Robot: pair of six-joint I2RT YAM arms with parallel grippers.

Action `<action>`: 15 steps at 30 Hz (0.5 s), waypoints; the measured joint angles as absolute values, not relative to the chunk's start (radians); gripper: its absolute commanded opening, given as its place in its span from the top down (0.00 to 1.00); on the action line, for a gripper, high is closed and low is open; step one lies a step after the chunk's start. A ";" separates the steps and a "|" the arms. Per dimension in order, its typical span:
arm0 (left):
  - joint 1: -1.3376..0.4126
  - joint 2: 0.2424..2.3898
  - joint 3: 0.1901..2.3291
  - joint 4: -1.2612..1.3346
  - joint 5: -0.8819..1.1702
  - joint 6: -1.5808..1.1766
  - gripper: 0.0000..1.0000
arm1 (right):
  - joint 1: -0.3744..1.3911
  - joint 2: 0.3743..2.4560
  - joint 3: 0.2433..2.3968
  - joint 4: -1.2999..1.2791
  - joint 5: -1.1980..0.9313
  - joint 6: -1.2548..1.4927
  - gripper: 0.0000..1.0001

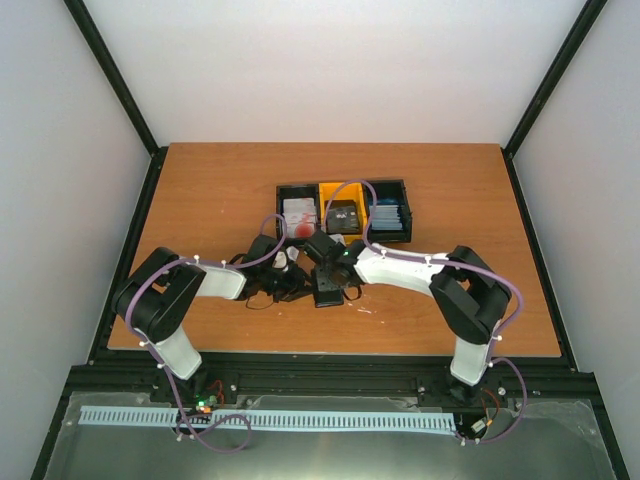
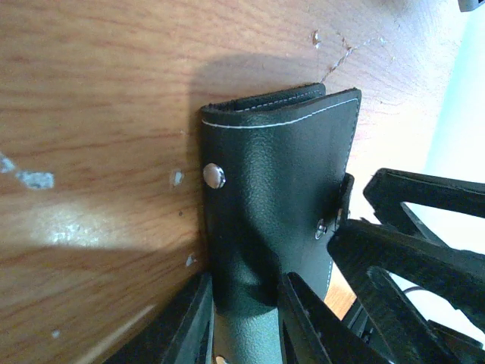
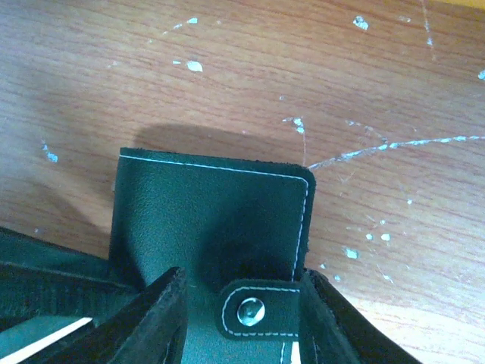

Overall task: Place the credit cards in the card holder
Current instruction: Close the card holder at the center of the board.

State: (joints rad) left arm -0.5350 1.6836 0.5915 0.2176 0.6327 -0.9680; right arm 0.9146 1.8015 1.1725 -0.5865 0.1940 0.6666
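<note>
The card holder [image 1: 328,293], a black folded wallet, lies on the wood table between both arms. In the left wrist view its near end [image 2: 280,174] sits pinched between my left gripper's [image 2: 246,284] fingers, which are shut on it. My right gripper [image 3: 241,277] stands open astride the clasp tab [image 3: 261,309], with a gap on the tab's left side. The wallet's flap [image 3: 204,205] lies flat beyond it. The credit cards lie in the bins behind: white ones with a red blotch [image 1: 299,220], dark grey ones [image 1: 345,219] and blue ones [image 1: 388,218].
A row of three bins stands at the back centre: black [image 1: 283,190], yellow [image 1: 327,190], black [image 1: 404,188]. The right arm's black fingers [image 2: 409,250] crowd the right side of the left wrist view. The table's front edge [image 1: 330,350] runs just behind the arm bases.
</note>
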 measured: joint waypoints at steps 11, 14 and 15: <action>-0.535 1.684 0.592 0.218 0.632 -0.968 0.74 | 0.960 1.894 1.269 -0.675 0.288 0.659 0.78; -0.535 1.684 0.592 0.218 0.632 -0.968 0.74 | 0.967 1.894 1.271 -0.702 0.315 0.667 0.81; -0.535 1.684 0.592 0.218 0.632 -0.968 0.74 | 0.969 1.894 1.271 -0.711 0.324 0.670 0.81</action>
